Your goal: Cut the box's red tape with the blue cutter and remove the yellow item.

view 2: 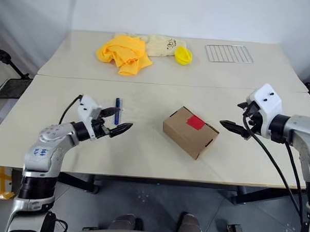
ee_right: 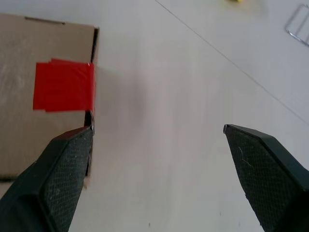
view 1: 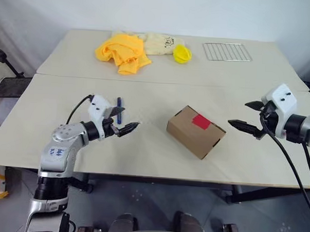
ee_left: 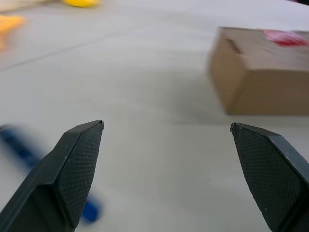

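Brown cardboard is what you are working around: the box (view 1: 196, 131) is sitting near the middle of the table (view 1: 143, 151), closed, with the red tape (view 1: 201, 121) on top reaching over its right edge, so that seam looks like where you will be cutting. Your left gripper (view 1: 125, 121) is hovering with its fingers spread and empty, just beside the blue cutter (view 1: 120, 109) lying on the table left of the box, probably lining up to take it. Your right gripper (view 1: 244, 120) is waiting just right of the box, fingers apart, holding nothing, seemingly ready to steady it. A yellow item (view 1: 182, 53) is lying at the far side.
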Robot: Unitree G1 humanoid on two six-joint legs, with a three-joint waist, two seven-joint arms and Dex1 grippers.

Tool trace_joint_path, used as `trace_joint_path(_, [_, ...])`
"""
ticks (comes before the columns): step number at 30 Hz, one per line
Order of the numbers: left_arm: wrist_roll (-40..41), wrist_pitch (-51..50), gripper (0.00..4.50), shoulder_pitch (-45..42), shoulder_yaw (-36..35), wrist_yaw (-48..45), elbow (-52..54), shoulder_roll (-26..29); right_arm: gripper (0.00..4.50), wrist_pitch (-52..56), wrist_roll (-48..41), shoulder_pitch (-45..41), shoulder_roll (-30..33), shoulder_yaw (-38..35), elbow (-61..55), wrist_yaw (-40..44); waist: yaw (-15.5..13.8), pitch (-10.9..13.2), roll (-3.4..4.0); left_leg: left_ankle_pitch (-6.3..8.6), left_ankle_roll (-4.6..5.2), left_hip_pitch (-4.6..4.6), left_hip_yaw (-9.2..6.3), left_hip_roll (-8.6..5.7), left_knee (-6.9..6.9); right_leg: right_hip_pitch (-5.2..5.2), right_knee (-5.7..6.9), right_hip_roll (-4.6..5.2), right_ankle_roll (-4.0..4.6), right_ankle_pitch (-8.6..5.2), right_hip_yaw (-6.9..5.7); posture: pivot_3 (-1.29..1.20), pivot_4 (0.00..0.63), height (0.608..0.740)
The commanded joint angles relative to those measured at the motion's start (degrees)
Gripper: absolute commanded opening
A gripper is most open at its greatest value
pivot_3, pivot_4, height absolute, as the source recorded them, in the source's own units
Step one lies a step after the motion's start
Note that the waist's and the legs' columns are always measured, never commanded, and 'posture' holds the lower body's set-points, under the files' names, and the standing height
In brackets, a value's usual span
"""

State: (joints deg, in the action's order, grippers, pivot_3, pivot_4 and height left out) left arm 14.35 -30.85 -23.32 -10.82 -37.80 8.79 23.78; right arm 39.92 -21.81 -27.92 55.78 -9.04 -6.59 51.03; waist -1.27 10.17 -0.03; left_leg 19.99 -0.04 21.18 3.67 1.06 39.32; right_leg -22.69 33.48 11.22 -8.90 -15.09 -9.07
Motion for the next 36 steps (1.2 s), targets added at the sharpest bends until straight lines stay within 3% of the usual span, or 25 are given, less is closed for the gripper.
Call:
trace_joint_path(1, [-4.8,4.9,4.47,1.8,-2.1,12.0,5.7,-3.0,4.5,-3.8,0.8,-3.3,-0.6,0.8,2.9,1.5,-0.3,0.0,-0.01,0.0,0.0,0.01,-0.01,-0.01,0.04,0.03,-0.01,0.01,0.0,0.0,-0.01,0.0,0.15,0.74])
trace_joint_path(4, [-9.0,0.4,4.47,1.4,-2.0,24.1,8.9,-7.8,4.5,-8.7,0.7,-5.5,-1.5,1.6,6.4,4.4,-0.3,0.0,-0.03,0.0,0.0,0.03,-0.02,-0.04,0.06,0.06,-0.04,0.03,-0.02,0.01,-0.03,0.0,0.15,0.74])
trace_joint_path(7, [-10.4,-8.4,4.47,-1.0,-1.1,29.9,10.3,-10.5,4.5,-12.5,0.1,-5.6,-1.1,2.1,8.5,9.4,-0.3,0.0,-0.04,0.0,0.0,0.03,-0.03,-0.04,0.06,0.07,-0.03,0.03,-0.02,0.02,-0.04,0.0,0.15,0.74])
trace_joint_path(10, [-11.1,-20.3,4.47,-4.8,-0.7,34.0,9.7,-11.4,4.5,-13.2,-0.5,-5.9,-0.9,2.9,9.3,13.3,-0.1,0.0,-0.04,0.0,0.0,0.02,-0.03,-0.03,0.06,0.07,-0.03,0.02,-0.02,0.01,-0.04,0.0,0.15,0.74])
trace_joint_path(16, [-9.4,-29.9,4.47,-12.2,-2.3,37.8,7.3,-15.1,4.5,-14.5,0.7,-9.0,-2.2,4.3,11.9,14.3,-0.1,0.0,-0.05,0.0,0.0,0.02,-0.03,-0.03,0.07,0.06,-0.02,0.01,-0.02,0.01,-0.03,0.0,0.15,0.74])
trace_joint_path(19, [-9.8,-31.7,3.92,-14.0,-2.0,38.8,6.5,-15.3,4.5,-14.2,0.6,-8.8,-2.5,4.5,11.4,14.4,-0.1,0.0,-0.06,0.0,0.0,0.03,-0.03,-0.02,0.07,0.06,-0.03,0.01,-0.02,0.01,-0.05,0.0,0.15,0.74])
trace_joint_path(21, [-11.0,-32.7,3.3,-14.1,-1.7,40.0,6.7,-14.9,4.5,-14.1,0.5,-8.4,-2.4,4.5,11.1,14.5,-0.1,0.0,-0.06,0.0,0.0,0.04,-0.03,-0.02,0.07,0.06,-0.04,0.01,-0.02,0.01,-0.05,0.0,0.15,0.74])
trace_joint_path(29, [-11.2,-41.3,3.3,-16.0,-2.9,42.7,5.8,-16.5,4.5,-13.8,0.6,-7.7,-1.8,4.5,10.7,14.7,-0.2,0.0,-0.06,0.0,0.0,0.04,-0.03,-0.03,0.08,0.06,-0.03,0.02,-0.02,0.01,-0.04,0.0,0.15,0.74])
trace_joint_path(34, [-10.3,-41.7,2.2,-18.1,-1.5,42.1,2.1,-18.0,4.5,-13.5,0.9,-8.1,-2.3,4.9,10.6,14.2,-0.2,0.0,-0.08,0.0,0.0,0.04,-0.03,-0.04,0.09,0.06,-0.03,0.02,-0.02,0.02,-0.04,0.0,0.15,0.74])
trace_joint_path(36, [-10.7,-42.6,2.2,-18.5,-2.0,43.2,2.1,-18.6,4.5,-13.4,0.8,-8.0,-2.2,4.8,10.3,14.2,-0.2,0.0,-0.08,0.0,0.0,0.04,-0.03,-0.03,0.09,0.06,-0.03,0.02,-0.02,0.01,-0.04,0.0,0.15,0.74])
